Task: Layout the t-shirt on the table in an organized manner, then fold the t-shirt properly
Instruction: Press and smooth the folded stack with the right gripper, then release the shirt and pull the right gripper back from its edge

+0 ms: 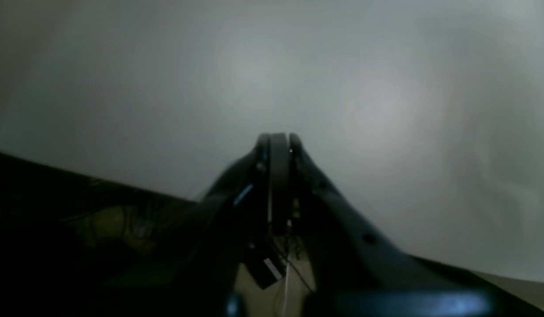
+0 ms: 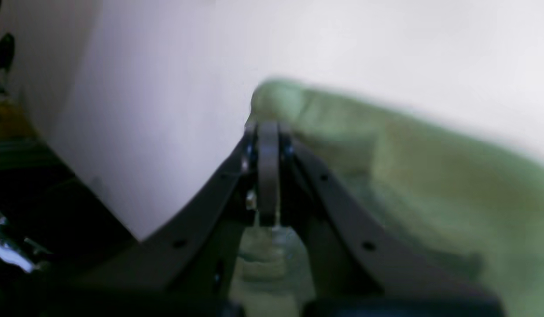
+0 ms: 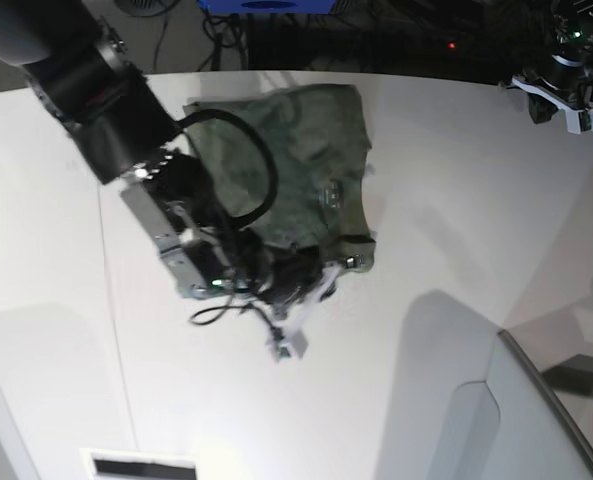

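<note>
In the base view the right arm comes in from the upper left corner and slants down toward the middle of the table [image 3: 456, 200], its dark bulky links and a looping black cable lying over the t-shirt [image 3: 311, 150]. The right claw [image 2: 268, 127] sits at the shirt's near edge; in its own wrist view the two jaws are pressed together with a blurred lump of green cloth right at their tips, and whether any fabric is actually pinched between them is hard to make out. The t-shirt lies on the far middle of the white table, loosely gathered into a rough block with wrinkles across it, its left part hidden under the arm.

Further right, the table runs bare to its curved far edge. The left arm shows only as a small dark-and-white end at the upper right corner of the base view, over the table's edge. The left claw [image 1: 278, 138] is pressed together too, in a dim, hazy wrist view with nothing between its jaws, pointing at a plain grey surface.
</note>
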